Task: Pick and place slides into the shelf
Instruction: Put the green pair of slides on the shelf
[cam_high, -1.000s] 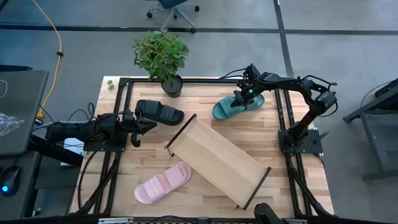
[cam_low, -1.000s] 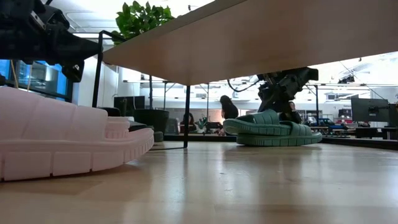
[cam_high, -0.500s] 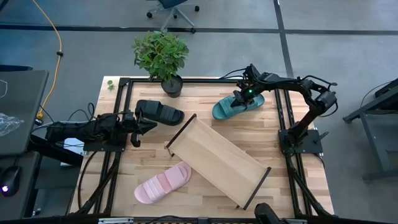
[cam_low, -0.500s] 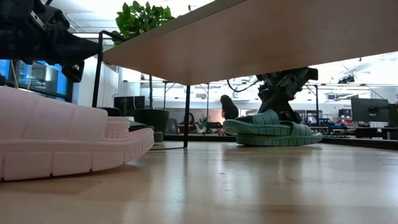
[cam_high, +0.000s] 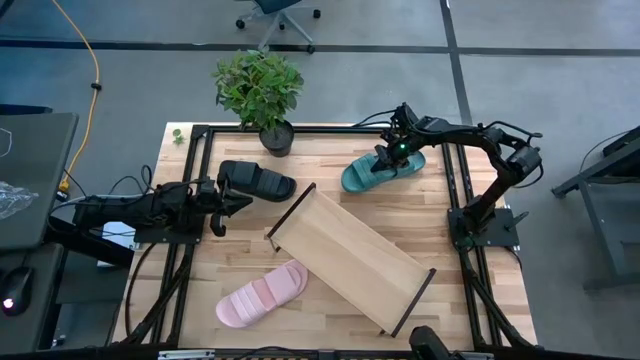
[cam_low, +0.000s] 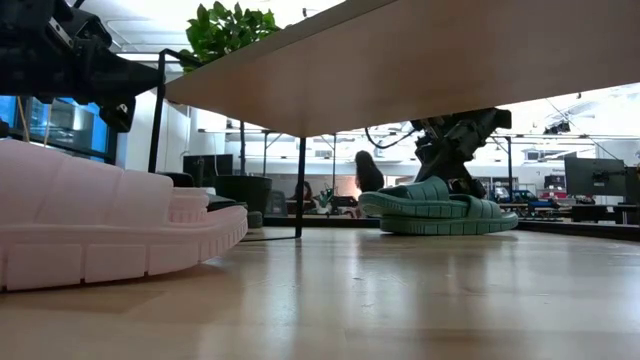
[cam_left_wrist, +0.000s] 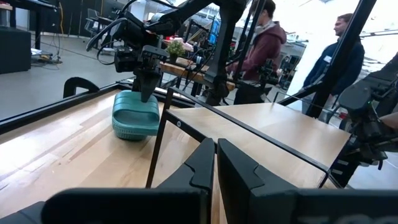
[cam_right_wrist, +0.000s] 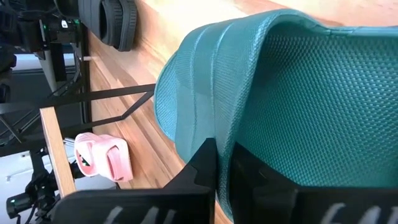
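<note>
Nothing on the surface (cam_high: 330, 165) has shifted since the earlier frames; only the right end effector's fingers have drawn together.

High view: right end effector (cam_high: 392, 152) sits over the teal slide (cam_high: 380, 168) near the far edge. Left end effector (cam_high: 238, 198) hangs closed and empty beside the black slide (cam_high: 257, 181). The shelf (cam_high: 348, 256) lies diagonally at centre, with the pink slide (cam_high: 262, 295) near its front-left side. A potted plant (cam_high: 260, 90) stands at the far edge. Grey floor surrounds the slatted wooden surface.

Low view: teal slide (cam_low: 438, 207) rests flat; pink slide (cam_low: 110, 225) close by.

Left wrist view: two people stand beyond the surface.

Right wrist view: fingers closed on the teal strap (cam_right_wrist: 249, 81). No legible writing appears.
</note>
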